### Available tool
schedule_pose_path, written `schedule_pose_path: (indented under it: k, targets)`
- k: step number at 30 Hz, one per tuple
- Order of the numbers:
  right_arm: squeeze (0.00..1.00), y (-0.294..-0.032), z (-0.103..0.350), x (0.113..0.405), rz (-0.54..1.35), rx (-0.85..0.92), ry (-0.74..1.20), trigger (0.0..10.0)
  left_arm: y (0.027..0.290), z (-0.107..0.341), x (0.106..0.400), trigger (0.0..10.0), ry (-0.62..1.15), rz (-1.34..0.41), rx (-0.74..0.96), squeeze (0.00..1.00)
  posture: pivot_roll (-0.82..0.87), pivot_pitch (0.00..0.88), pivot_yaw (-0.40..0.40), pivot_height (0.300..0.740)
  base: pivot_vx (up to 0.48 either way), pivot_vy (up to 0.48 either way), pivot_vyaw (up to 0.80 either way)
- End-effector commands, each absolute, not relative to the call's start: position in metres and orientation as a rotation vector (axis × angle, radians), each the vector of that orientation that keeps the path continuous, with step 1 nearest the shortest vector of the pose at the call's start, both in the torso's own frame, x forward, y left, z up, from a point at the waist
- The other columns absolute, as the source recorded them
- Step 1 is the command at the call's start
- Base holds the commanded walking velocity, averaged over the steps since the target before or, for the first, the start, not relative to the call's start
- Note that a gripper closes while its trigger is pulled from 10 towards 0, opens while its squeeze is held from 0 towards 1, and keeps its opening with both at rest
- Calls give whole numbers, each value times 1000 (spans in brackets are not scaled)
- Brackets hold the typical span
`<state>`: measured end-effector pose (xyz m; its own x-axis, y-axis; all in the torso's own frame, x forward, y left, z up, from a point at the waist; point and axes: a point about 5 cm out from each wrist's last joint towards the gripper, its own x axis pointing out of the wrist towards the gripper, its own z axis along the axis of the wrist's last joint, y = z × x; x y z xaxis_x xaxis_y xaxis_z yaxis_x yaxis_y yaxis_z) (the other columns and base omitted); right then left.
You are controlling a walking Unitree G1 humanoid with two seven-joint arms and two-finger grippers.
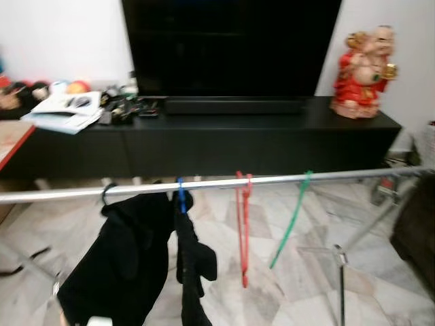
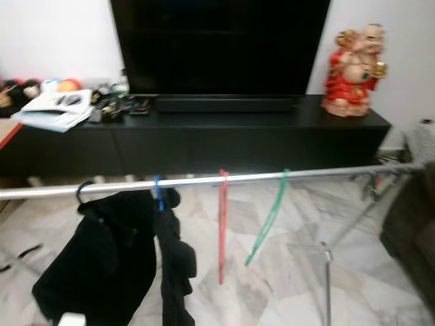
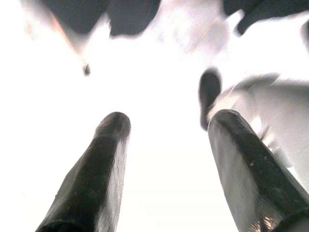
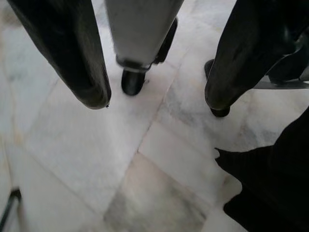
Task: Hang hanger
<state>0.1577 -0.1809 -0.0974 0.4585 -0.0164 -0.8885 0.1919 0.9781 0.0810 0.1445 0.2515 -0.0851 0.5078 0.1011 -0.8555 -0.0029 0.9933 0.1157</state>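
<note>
A silver clothes rail [image 1: 217, 183] runs across the scene at mid height. On it hang a black garment on a black hanger [image 1: 126, 251], a dark piece on a blue hanger [image 1: 181, 197], an empty red hanger [image 1: 243, 224] and an empty green hanger [image 1: 292, 217]. My left gripper [image 3: 166, 130] is open over a very bright floor, nothing between its fingers. My right gripper [image 4: 157, 99] is open too, pointing down at the marble floor [image 4: 120, 159] with nothing held.
A long black TV cabinet [image 1: 204, 136] with a large dark screen [image 1: 231, 47] stands behind the rail. A red figurine [image 1: 363, 71] sits on its right end, papers and clutter [image 1: 64, 109] on its left. Rack legs [image 1: 340, 272] stand at the right.
</note>
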Motion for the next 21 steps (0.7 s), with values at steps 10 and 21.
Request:
schedule_pose_path:
  k: [10,21]
  targets:
    - [0,-185,-96,160,-132,177,1090,10000,250,-89,141,10000,1085,107,87,0,123,0,-23,740,0,0,800]
    - [0,-185,-96,160,-124,176,1088,10000,267,-88,130,10000,1116,134,85,0,135,0,-43,740,0,0,800]
